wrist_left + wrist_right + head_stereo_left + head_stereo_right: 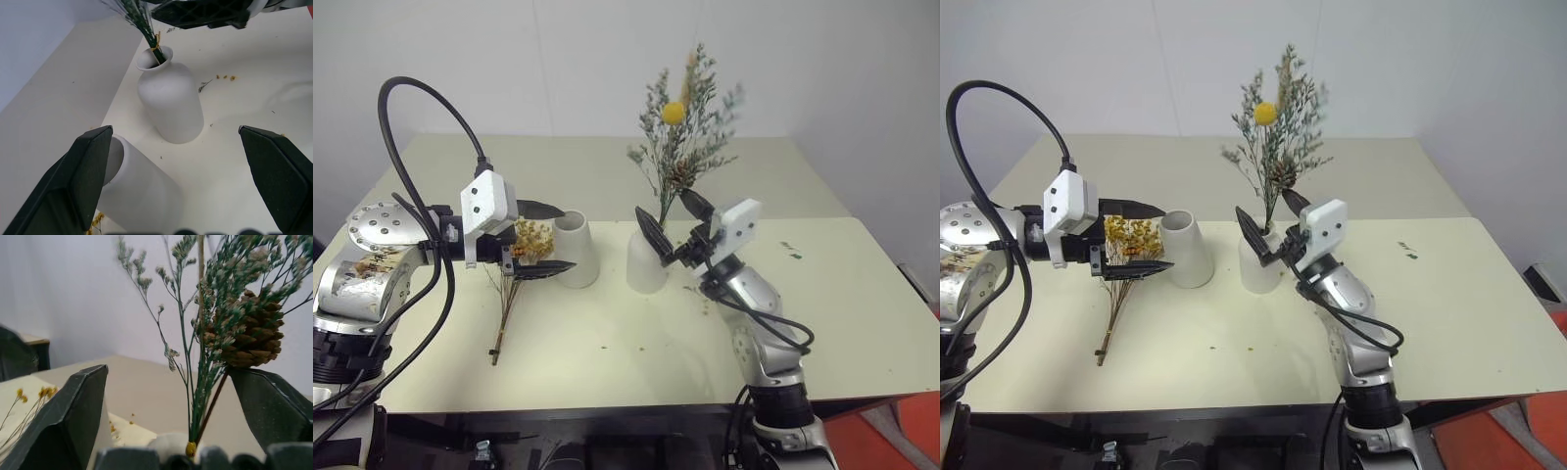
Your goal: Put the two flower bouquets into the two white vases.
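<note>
White matte ceramic, our round narrow-necked vase at frame centre holds the grey-green sprig bouquet with its yellow ball; our right hand stands released around the stems. Left of it, the tapered wide-mouthed vase is empty, and the yellow-flowered bunch on brown stems lies on the cream worktop beneath our released left hand. We judge a careless right-hand retreat could snag sprigs and tip the vase

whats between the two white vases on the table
Nothing: bare table separates the wide-mouthed vase from the narrow-necked vase, seen in the left eye view.
</note>
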Robot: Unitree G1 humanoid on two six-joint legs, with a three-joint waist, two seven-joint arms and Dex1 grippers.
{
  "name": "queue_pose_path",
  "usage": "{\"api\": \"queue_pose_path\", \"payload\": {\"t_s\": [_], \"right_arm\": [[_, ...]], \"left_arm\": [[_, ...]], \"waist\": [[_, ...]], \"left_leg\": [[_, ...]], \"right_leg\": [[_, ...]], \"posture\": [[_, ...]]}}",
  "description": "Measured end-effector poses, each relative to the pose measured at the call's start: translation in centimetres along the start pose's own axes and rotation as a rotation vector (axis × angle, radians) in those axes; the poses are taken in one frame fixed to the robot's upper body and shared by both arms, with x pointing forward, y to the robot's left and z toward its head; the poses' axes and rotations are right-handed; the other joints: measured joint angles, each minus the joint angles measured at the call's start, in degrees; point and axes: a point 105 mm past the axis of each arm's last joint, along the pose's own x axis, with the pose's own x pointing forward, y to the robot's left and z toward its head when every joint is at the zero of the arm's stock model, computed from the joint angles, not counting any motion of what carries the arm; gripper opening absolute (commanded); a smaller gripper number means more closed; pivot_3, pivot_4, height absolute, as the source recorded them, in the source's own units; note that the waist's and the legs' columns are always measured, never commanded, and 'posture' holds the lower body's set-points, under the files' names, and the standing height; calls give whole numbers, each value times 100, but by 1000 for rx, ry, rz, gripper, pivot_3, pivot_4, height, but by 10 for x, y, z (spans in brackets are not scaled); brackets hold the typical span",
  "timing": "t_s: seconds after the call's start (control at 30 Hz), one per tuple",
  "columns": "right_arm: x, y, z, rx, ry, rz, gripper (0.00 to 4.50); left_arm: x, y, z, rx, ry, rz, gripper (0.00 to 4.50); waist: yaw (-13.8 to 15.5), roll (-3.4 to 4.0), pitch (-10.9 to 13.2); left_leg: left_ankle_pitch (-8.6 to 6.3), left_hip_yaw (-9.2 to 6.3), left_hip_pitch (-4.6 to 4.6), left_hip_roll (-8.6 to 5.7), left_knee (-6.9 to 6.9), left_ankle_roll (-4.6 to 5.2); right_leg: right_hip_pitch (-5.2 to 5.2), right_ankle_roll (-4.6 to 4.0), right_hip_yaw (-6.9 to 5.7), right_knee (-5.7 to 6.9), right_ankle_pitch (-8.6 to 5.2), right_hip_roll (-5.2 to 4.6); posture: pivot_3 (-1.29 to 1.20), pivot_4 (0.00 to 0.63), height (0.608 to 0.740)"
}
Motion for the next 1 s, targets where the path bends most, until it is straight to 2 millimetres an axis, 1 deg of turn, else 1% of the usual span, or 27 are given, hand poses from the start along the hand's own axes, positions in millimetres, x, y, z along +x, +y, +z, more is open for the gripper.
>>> {"api": "queue_pose_path", "payload": {"t_s": [0.13, 0.23, 0.33, 0.47, 0.6, 0.67, 0.77, 0.87, 1.0], "right_arm": [[-13, 9, -9, -61, 86, 103, 4487], [-15, 14, -17, -73, 148, 142, 4487], [-19, 9, -21, -132, 203, 155, 4487], [-22, 2, -22, -161, 247, 148, 4487], [-28, -7, -12, -221, 259, 139, 4487], [-36, -16, -6, -242, 272, 120, 4487], [-47, -38, 7, -285, 288, 79, 4487], [-55, -54, 29, -336, 294, 91, 4487], [-61, -60, 62, -332, 326, 209, 4487]], "left_arm": [[0, 0, 0, 2, 0, 0, 4500], [1, 0, 1, 15, -5, -2, 4500], [1, 0, -2, 6, 1, -2, 4500], [1, 1, -3, 4, 6, -1, 4500], [0, 1, -2, -1, -7, 1, 4500], [-6, 1, 3, -9, -42, 22, 4500], [-24, -1, 2, -42, -53, 70, 4500], [-46, -2, -5, -107, -29, 133, 4500], [-69, -8, -17, -155, 47, 196, 4500]], "waist": [[-2, 0, 0], [-21, 0, 0], [-3, 0, 0], [3, -1, 0], [9, -1, 0], [9, -1, 0], [-16, -1, 0], [-8, -1, 0], [4, 1, 1]], "left_leg": [[0, 0, 1, 0, 0, 0], [0, 2, 5, 2, 0, 0], [0, 1, 2, 0, 0, 0], [0, 1, 0, 0, 0, 0], [0, 1, 0, 0, 0, 0], [0, 1, -2, 0, 0, 0], [0, 6, 2, 1, 0, 0], [0, 5, 7, 5, 0, 0], [0, 7, 13, 5, -2, 0]], "right_leg": [[1, 3, 0, -1, -2, 0], [1, 3, 1, 0, -4, 2], [1, 5, 1, -2, -5, 1], [0, 6, 1, -3, -6, 1], [1, 11, 0, -3, -9, 1], [1, 10, 1, -4, -8, -1], [1, 9, 3, -4, -7, -2], [3, 33, 2, -3, -23, 1], [11, 32, 0, -10, -25, -3]], "posture": [[0, 150, 740], [0, 150, 740], [0, 150, 740], [0, 150, 740], [0, 150, 740], [0, 150, 740], [0, 150, 740], [0, 150, 740], [0, 150, 740]]}}
